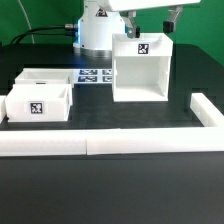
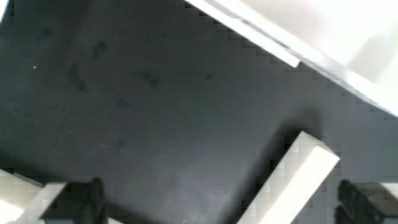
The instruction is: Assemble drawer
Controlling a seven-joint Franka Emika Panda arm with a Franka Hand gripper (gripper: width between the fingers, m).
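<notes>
The tall open-fronted white housing point(image 1: 140, 68) stands upright on the black table, a marker on its top. Two small white trays lie to the exterior view's left: one in front point(image 1: 40, 104) showing a marker, one behind it point(image 1: 47, 77). My gripper point(image 1: 150, 20) hangs above the housing's top, open and empty, fingers spread wide. In the wrist view the gripper point(image 2: 214, 208) is open, with dark fingertips point(image 2: 63, 203) at each side. A white edge point(image 2: 302, 185), probably the low border wall's, lies between them, nearer one finger. I cannot tell if it touches.
The marker board point(image 1: 95, 76) lies flat between the trays and the housing. A long low white border wall point(image 1: 110, 143) runs along the front and turns back at the exterior view's right point(image 1: 206, 112). The robot's white base point(image 1: 98, 30) stands behind. A white band point(image 2: 294, 45) crosses the wrist view.
</notes>
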